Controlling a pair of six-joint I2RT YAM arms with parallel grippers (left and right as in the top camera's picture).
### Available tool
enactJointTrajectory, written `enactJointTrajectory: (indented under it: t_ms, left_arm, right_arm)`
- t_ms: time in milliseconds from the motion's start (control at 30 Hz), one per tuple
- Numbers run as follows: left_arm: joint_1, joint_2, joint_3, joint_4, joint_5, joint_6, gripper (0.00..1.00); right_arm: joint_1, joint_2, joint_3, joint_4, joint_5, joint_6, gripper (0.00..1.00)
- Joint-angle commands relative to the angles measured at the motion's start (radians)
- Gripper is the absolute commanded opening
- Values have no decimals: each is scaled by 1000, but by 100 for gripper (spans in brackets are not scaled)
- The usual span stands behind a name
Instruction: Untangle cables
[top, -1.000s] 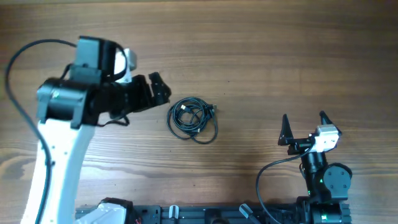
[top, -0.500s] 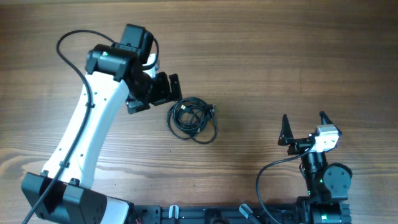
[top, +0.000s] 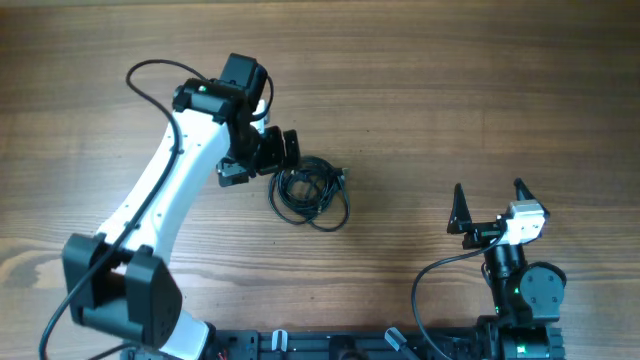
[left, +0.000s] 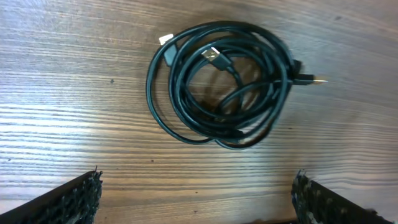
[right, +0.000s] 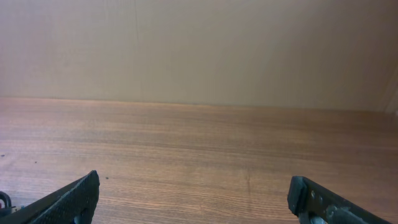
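Left gripper (top: 283, 152) hangs wide open by the cables (top: 322, 190), ready to grab; right gripper (top: 490, 200) sits open, well apart.

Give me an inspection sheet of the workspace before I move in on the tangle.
Surface: wooden table, bare grain, no spills seen.
Job's things: cable tangle, one looped bundle of thin black cords lying flat; plug ends show in the left wrist view.
Clutter: nothing seen.
Grippers: left gripper open, empty, at the tangle's upper-left edge, fingers apart from it. Right gripper open, empty, near its base at the right.
Cables: thicker black arm wires loop off both arms, clear of the tangle.
Surroundings: plain wall beyond the table's far edge.
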Motion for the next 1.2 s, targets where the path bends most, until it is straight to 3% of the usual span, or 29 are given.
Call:
enactJointTrajectory:
  t_ms: [0, 233, 467, 633, 1167]
  left_arm:
    - [13, 39, -10, 7, -15, 12, 100]
    - [80, 60, -11, 18, -37, -10, 100]
    - [77, 65, -98, 40, -36, -11, 100]
    - [74, 65, -105, 46, -37, -60, 100]
    - [8, 70, -108, 89, -37, -63, 100]
  right_arm:
    - [4, -4, 0, 3, 14, 12, 100]
    - [4, -4, 0, 3, 14, 11, 100]
    - [4, -4, 0, 3, 14, 12, 100]
    - [4, -4, 0, 3, 14, 12, 100]
    - [4, -4, 0, 3, 14, 12, 100]
